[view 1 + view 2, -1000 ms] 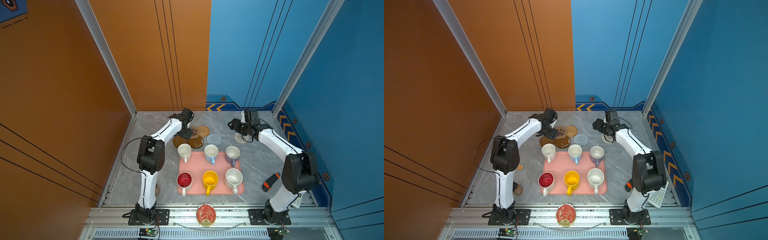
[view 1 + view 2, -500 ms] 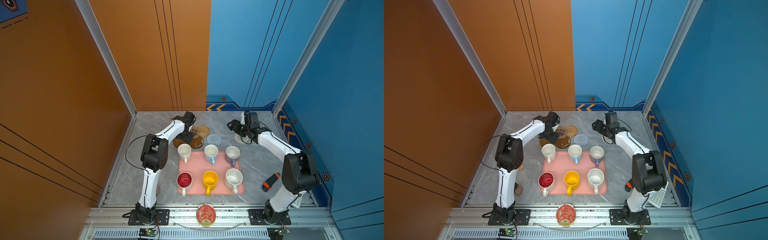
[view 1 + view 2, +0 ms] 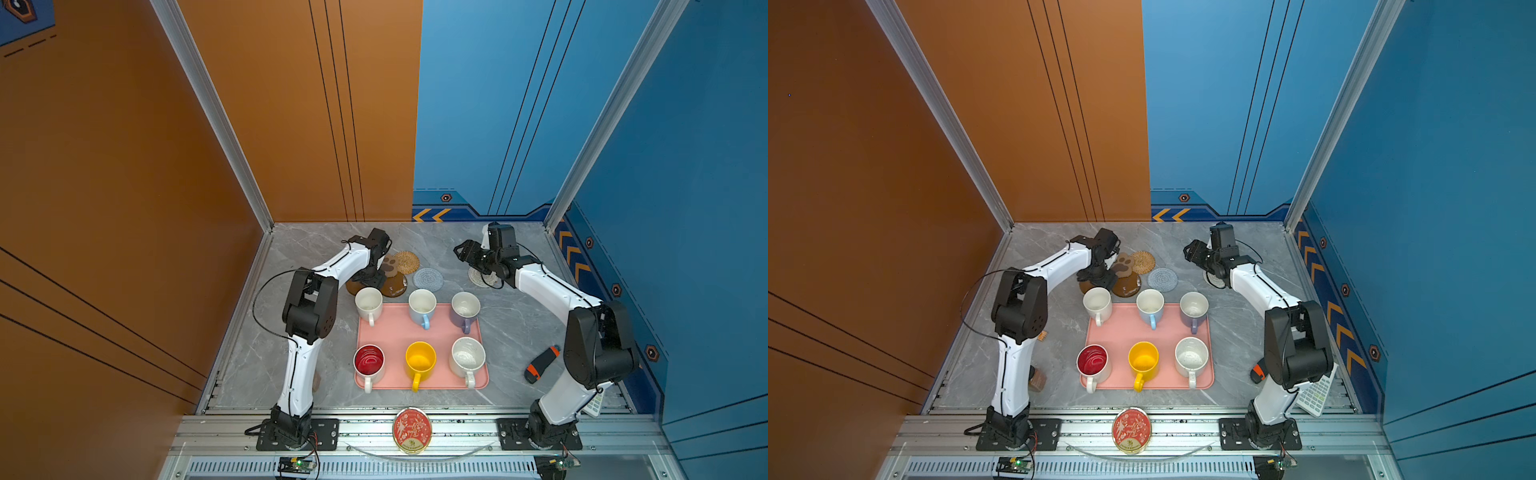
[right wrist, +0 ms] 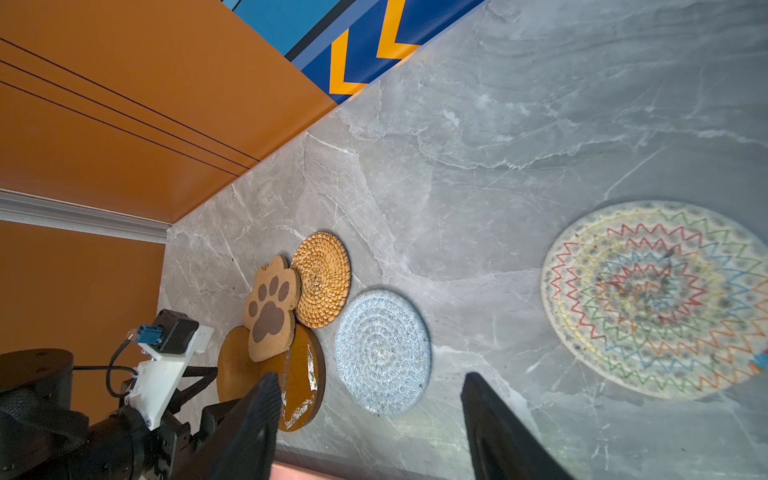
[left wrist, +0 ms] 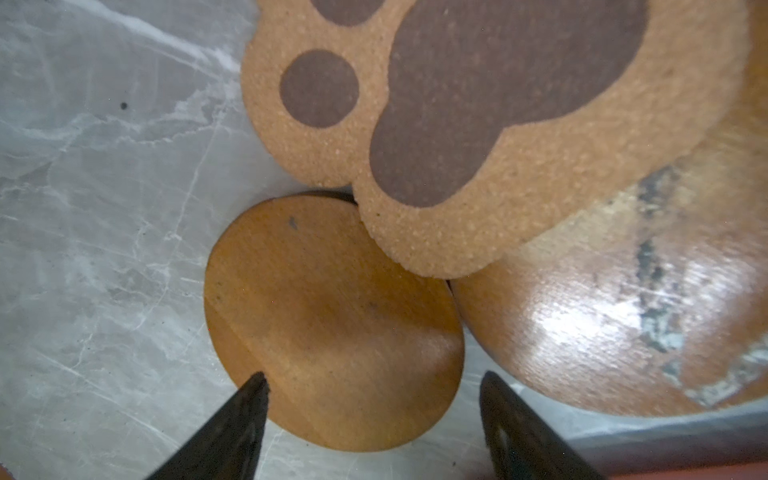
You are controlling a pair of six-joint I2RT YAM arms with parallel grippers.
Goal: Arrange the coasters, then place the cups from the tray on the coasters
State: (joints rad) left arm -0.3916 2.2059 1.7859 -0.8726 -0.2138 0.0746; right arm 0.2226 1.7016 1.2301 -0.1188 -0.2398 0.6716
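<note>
Two white-shelled robot arms, the left arm (image 3: 301,370) and right arm (image 3: 544,282), with boxy black joint housings (image 3: 309,307), rise from black bolted base plates (image 3: 326,432). A thin black cable (image 3: 254,305) loops beside the left arm; the left gripper (image 5: 372,378) ends in tapered black fingers (image 5: 232,428).

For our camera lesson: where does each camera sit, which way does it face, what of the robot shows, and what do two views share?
Top views: high in front, looking down on the tray; both arms show.
Left wrist: above a brown disc; open fingertips show.
Right wrist: low, looking across the table; its fingertips and the left arm show.
Both wrists share the paw mat.
</note>
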